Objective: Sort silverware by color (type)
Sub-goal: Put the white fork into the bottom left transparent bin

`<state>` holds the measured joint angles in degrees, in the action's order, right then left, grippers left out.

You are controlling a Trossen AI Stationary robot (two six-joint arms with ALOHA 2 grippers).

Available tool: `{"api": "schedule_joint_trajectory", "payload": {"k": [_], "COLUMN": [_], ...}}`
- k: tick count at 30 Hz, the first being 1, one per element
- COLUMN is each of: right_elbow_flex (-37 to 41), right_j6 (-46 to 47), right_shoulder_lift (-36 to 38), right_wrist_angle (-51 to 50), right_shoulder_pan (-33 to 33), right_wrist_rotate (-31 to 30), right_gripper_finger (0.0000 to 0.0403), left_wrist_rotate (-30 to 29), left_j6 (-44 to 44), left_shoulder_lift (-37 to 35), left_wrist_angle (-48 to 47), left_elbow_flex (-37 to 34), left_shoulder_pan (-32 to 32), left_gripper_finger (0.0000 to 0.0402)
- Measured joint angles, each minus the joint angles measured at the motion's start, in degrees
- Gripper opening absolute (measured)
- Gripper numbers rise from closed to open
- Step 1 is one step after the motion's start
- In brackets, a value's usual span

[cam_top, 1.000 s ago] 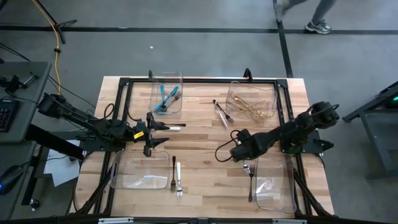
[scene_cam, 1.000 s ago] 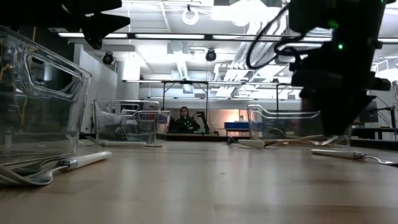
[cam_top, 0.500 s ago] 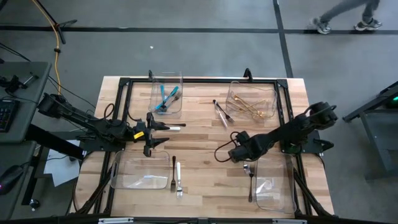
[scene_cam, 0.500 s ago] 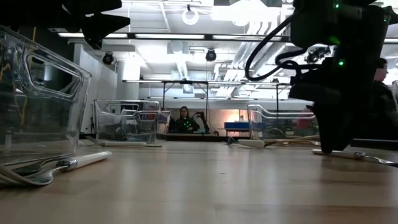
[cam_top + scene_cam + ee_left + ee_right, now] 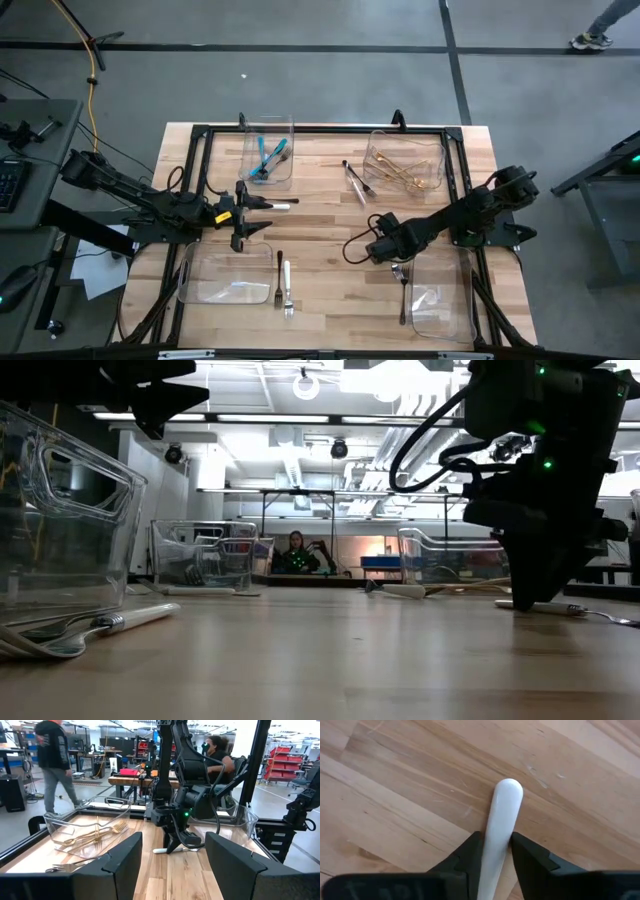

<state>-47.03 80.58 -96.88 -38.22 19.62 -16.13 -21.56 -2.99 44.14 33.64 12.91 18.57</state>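
On the bench [image 5: 330,215], the far-left clear bin [image 5: 268,150] holds teal-handled utensils [image 5: 266,158] and the far-right bin [image 5: 405,162] holds gold forks [image 5: 408,172]. The right gripper [image 5: 392,266], jaws narrowed on a white-handled fork [image 5: 499,827], sits beside the near-right bin [image 5: 441,295]. The left gripper [image 5: 262,213] hovers near the left edge, jaws wide and holding nothing.

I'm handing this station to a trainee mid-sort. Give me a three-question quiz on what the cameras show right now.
1. True or false: the right gripper has its fingers on either side of a white handle lying on the table.
2. Which bin holds the gold forks? A) the far right bin B) the near left bin C) the far left bin
3. Fill in: the left gripper waits with its fingers ____ and holds nothing.

Key: 1 true; 2 A; 3 open.
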Motion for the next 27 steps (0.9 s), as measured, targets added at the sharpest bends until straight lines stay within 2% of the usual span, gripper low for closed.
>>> {"api": "schedule_joint_trajectory", "payload": {"k": [4,8,18,27], "right_elbow_flex": [0.02,0.2,0.39,0.39], "right_j6": [0.13,-0.13,-1.76,-7.73], "right_shoulder_lift": [-0.02,-0.24,-0.37,-0.46], "right_wrist_angle": [0.05,0.06,2.33,8.91], "right_shoulder_pan": [0.01,-0.08,-0.11,-0.13], "right_wrist_rotate": [-0.88,-3.64,-5.43,-8.45], "right_gripper_finger": [0.0042,0.0041,0.0041,0.004], "left_wrist_rotate": [0.0,0.0,0.0,-0.01], "left_j6": [0.01,-0.01,0.01,0.02], "left_shoulder_lift": [0.0,0.0,0.0,0.0], "left_wrist_angle": [0.01,0.01,0.01,0.01], "left_elbow_flex": [0.0,0.0,0.0,0.0], "left_shoulder_pan": [0.0,0.0,0.01,0.0], "left_gripper_finger": [0.0211,0.0211,0.0211,0.0211]}}
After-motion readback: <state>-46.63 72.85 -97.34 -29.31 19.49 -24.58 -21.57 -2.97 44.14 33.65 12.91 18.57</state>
